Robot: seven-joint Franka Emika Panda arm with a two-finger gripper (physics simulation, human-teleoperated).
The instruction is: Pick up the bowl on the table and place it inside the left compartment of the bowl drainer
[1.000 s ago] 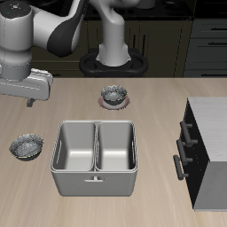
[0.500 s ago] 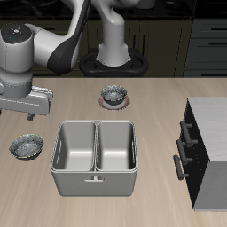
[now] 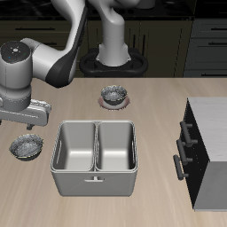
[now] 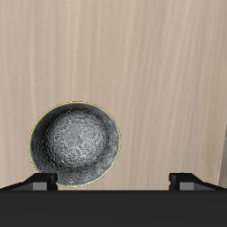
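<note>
The bowl (image 3: 27, 146), small, grey and mottled with a darker rim, stands on the table beside the bowl drainer (image 3: 96, 158), a grey two-well metal tub. My gripper (image 3: 29, 124) hangs just above the bowl and slightly behind it, not touching it. The wrist view looks straight down on the bowl (image 4: 74, 144), which lies off to one side of the gripper's (image 4: 113, 182) centre line. Both fingertips (image 4: 40, 180) stand wide apart with nothing between them, so the gripper is open. Both drainer wells are empty.
A like bowl on a pale saucer (image 3: 113, 95) sits farther back, behind the drainer. A dark cabinet with bar handles (image 3: 206, 151) stands on the far side of the drainer from the bowl. The robot's base (image 3: 113, 60) is at the back.
The arm has come down and forward, bringing the gripper from behind the drainer's corner to just above the bowl. The bowl and drainer have not moved.
</note>
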